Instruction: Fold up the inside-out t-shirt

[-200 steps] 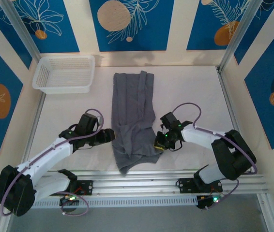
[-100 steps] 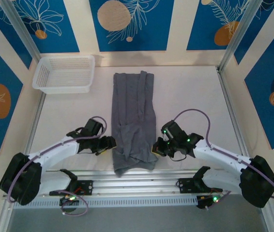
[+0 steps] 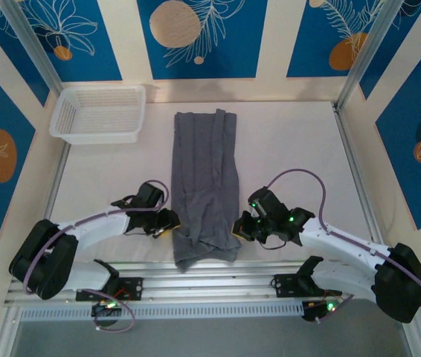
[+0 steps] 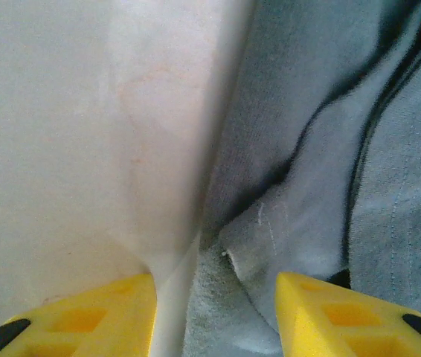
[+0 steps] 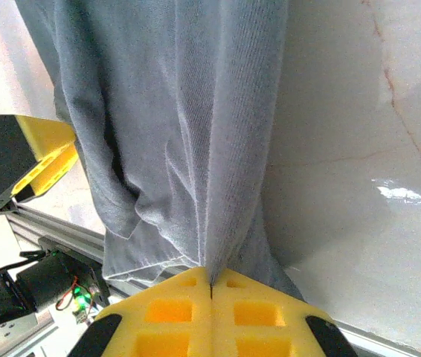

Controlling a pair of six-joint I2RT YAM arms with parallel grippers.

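Note:
The inside-out t-shirt lies as a long dark grey strip down the middle of the table, its near end bunched. My right gripper is at the strip's near right edge; in the right wrist view its yellow pads are shut on a raised fold of the t-shirt. My left gripper is at the near left edge. In the left wrist view its jaws stand apart, one finger over bare table, the other over cloth, with the shirt's edge between them.
A white mesh basket stands at the far left of the white table. An aluminium rail runs along the near edge, just below the shirt's end. The left gripper's yellow finger shows beyond the cloth in the right wrist view.
Both grippers moved nearer to the table's front along the shirt's sides. The left jaws narrowed around the shirt's left edge. The shirt's near end shifted a little to the left.

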